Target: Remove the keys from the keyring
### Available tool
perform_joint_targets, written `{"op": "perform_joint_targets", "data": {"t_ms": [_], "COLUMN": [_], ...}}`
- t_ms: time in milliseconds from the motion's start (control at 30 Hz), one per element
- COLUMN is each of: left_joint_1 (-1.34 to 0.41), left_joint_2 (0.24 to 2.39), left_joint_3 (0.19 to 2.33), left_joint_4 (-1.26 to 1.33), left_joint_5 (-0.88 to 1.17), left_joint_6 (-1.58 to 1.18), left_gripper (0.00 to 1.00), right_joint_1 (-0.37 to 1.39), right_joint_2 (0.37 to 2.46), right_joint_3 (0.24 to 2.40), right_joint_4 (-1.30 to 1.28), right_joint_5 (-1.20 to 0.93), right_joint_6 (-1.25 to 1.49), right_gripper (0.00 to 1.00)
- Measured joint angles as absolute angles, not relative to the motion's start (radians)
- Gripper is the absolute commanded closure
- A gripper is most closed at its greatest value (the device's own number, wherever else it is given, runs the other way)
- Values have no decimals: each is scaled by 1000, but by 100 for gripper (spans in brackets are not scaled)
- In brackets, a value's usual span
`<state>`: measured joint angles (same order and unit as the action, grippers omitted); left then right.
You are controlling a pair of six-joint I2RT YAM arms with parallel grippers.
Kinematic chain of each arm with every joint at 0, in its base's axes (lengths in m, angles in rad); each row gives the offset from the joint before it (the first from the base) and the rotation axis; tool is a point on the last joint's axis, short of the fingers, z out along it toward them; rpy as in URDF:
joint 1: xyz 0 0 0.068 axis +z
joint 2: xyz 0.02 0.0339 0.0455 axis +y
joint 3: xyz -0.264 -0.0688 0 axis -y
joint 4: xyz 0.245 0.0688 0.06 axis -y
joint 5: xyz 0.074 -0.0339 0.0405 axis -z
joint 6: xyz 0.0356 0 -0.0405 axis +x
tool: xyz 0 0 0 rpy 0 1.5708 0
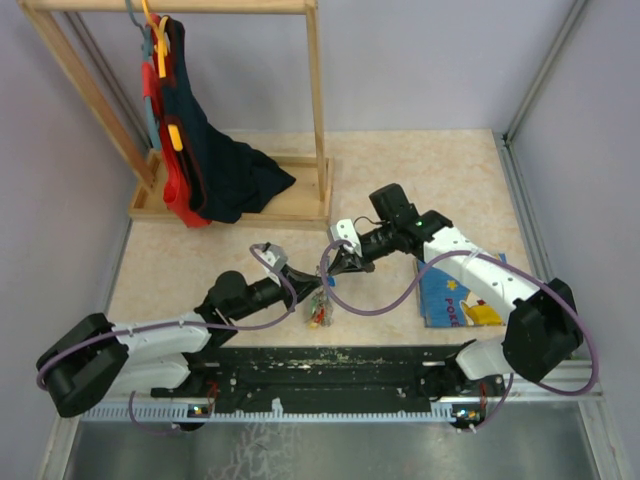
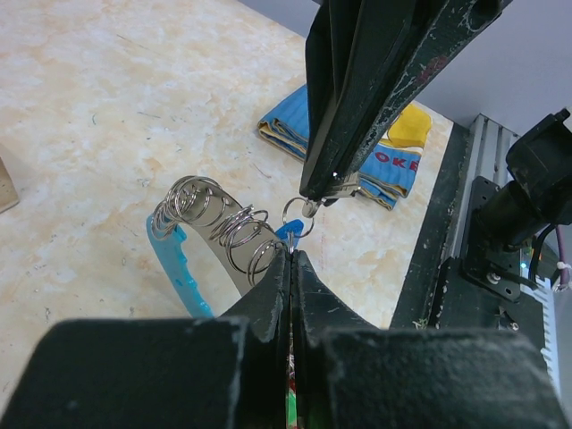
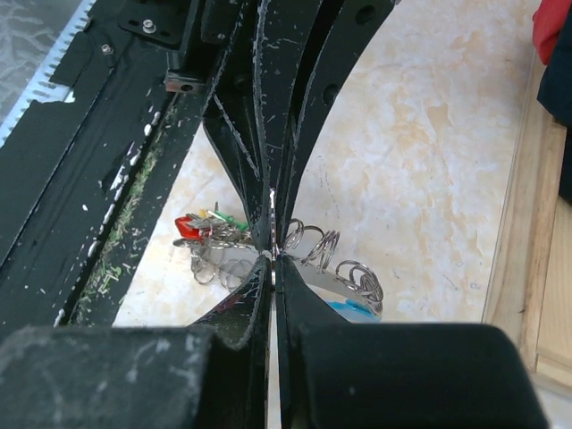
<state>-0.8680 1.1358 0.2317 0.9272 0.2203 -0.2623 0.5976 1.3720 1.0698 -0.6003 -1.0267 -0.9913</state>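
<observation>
My left gripper [image 1: 312,283] and right gripper [image 1: 335,265] meet tip to tip above the table near its front middle. In the left wrist view my left gripper [image 2: 292,253] is shut on the keyring [image 2: 296,220], a small silvery ring. My right gripper [image 2: 315,195] comes down from above and is shut on the same ring. The grey strap loop [image 2: 234,253] carries several more rings and a light-blue patch [image 2: 179,268]. The keys [image 3: 207,225], with red, green and yellow heads, hang in a bunch below the grippers; they also show in the top view [image 1: 320,314].
A folded blue picture towel [image 1: 455,300] lies on the table under the right arm. A wooden clothes rack [image 1: 318,120] with dark and red garments stands at the back left. The black base rail [image 1: 330,365] runs along the near edge.
</observation>
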Motion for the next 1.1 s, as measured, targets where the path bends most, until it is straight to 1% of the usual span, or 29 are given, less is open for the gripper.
{"op": "perform_joint_targets", "data": {"t_ms": [467, 1100], "left_joint_1": [-868, -868], "left_joint_2": [1116, 1098], "left_joint_3": [193, 188], "left_joint_4": [976, 976], "left_joint_5": [164, 145], "left_joint_6": [-370, -389], "left_gripper": [100, 100], "right_joint_1": [598, 598], "right_joint_2": [1372, 1372], "right_joint_3": [1070, 1070], "right_joint_4": [-622, -624], "right_joint_5": [-1018, -1018], "right_joint_6": [-1040, -1071], "right_gripper": [100, 100]}}
